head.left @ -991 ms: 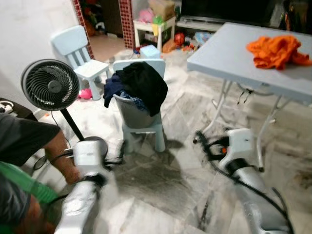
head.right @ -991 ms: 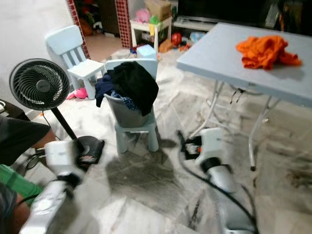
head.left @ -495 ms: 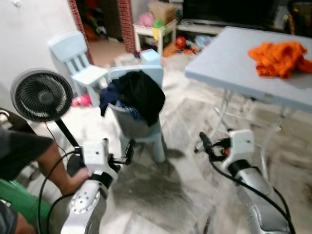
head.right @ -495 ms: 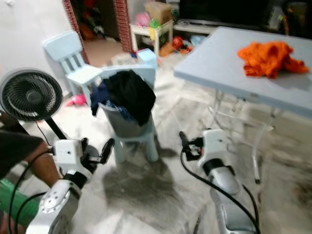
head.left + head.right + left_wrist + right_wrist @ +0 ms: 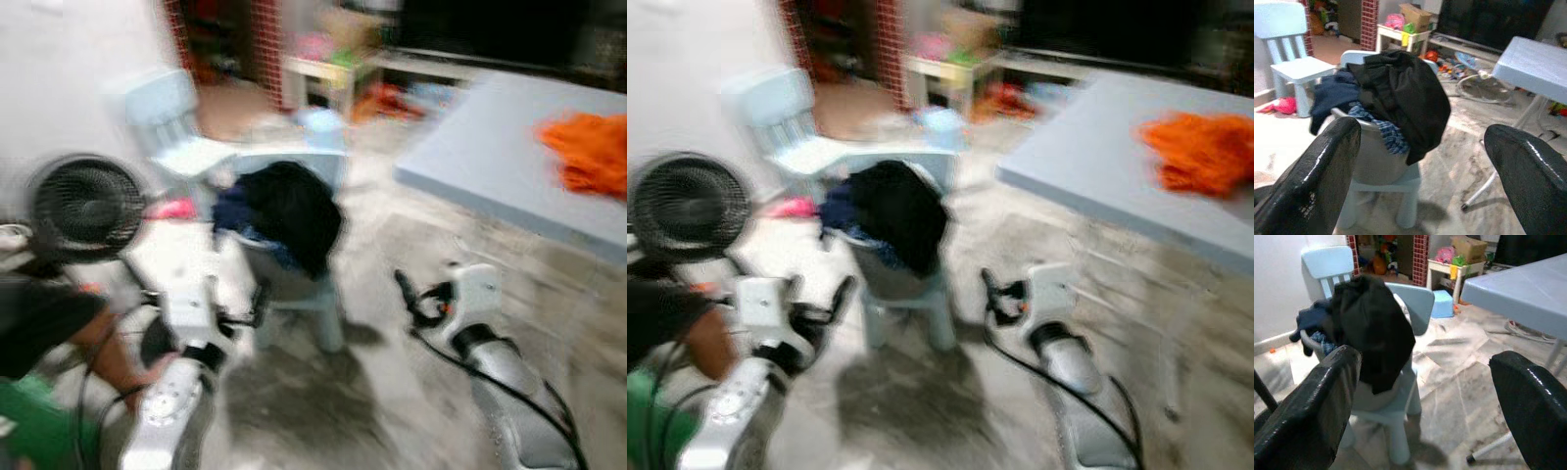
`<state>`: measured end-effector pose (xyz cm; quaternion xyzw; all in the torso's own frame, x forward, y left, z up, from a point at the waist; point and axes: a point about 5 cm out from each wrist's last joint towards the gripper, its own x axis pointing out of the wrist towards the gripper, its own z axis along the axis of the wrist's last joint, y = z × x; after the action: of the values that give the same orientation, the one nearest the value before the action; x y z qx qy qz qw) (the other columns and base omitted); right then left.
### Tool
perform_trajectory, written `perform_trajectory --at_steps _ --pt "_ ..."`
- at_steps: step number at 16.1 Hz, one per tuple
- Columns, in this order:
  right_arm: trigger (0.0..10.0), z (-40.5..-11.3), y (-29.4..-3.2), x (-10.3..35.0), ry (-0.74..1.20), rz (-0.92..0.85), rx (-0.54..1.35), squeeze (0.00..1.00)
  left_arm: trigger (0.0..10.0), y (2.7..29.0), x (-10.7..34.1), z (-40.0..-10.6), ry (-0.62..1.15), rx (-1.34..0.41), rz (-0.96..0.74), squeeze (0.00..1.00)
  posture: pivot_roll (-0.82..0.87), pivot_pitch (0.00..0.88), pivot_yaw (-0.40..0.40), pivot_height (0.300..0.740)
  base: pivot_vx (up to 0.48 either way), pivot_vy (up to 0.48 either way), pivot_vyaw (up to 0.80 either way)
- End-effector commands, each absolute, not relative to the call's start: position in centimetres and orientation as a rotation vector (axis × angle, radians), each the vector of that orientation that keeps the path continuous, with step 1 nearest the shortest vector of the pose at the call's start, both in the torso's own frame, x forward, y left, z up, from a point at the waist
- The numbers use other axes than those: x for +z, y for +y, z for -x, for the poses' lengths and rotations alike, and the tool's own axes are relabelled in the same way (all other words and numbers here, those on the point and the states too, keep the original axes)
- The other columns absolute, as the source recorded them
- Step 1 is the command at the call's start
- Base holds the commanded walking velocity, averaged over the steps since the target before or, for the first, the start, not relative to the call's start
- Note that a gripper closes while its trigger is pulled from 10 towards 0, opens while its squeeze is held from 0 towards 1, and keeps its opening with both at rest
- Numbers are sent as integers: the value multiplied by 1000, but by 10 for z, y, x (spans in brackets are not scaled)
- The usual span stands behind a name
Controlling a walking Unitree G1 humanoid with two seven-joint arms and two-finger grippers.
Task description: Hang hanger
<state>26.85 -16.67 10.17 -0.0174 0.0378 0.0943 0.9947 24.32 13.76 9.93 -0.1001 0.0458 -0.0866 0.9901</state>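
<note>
The left gripper (image 5: 1420, 171) has its jaws spread wide, with nothing between them. Its two fingers (image 5: 1312, 181) are black, fat and shiny. The right gripper (image 5: 1425, 406) is the same, jaws spread wide and holding nothing. Both grippers are held high over the floor (image 5: 333, 411) and point at a small chair (image 5: 1381, 196).

No hanger can be made out, and the head views are blurry.

On the small pale blue chair sits a round grey basket (image 5: 1374, 156). It is stuffed full of clothes. A big black cloth (image 5: 1405, 98) is draped over the top and hangs down the side. A dark blue cloth (image 5: 1332, 95) droops over the rim at 9 o'clock of the black one. A bit of blue checked cloth (image 5: 1378, 129) peeks out under them.

From the basket, at 10 o'clock, stands a second pale blue chair (image 5: 1288, 54), smooth and plastic. At 2 o'clock is a flat grey desk (image 5: 500, 166) on thin metal legs. A crumpled orange cloth (image 5: 588, 152) lies on the desk.

At 9 o'clock of the left gripper is a round black fan (image 5: 86, 208) with a wire cage. A person's arm (image 5: 108, 348) reaches in beside the left arm. The floor is grey and white stone with streaks.
</note>
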Motion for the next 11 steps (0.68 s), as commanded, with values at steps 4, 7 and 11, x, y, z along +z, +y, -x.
perform_trajectory --at_steps 4,7,11 --pt "10000 -272 -158 109 44 27 212 0 10000 146 102 -245 82 -148 180 0 -68 0 7 740 387 0 0" --pt "10000 -273 -157 109 41 29 218 0 10000 145 101 -245 84 -148 180 0 -68 0 8 740 391 0 0" --pt "10000 -273 -157 110 37 31 216 0 10000 145 100 -246 92 -153 183 0 -69 0 8 740 389 0 0"
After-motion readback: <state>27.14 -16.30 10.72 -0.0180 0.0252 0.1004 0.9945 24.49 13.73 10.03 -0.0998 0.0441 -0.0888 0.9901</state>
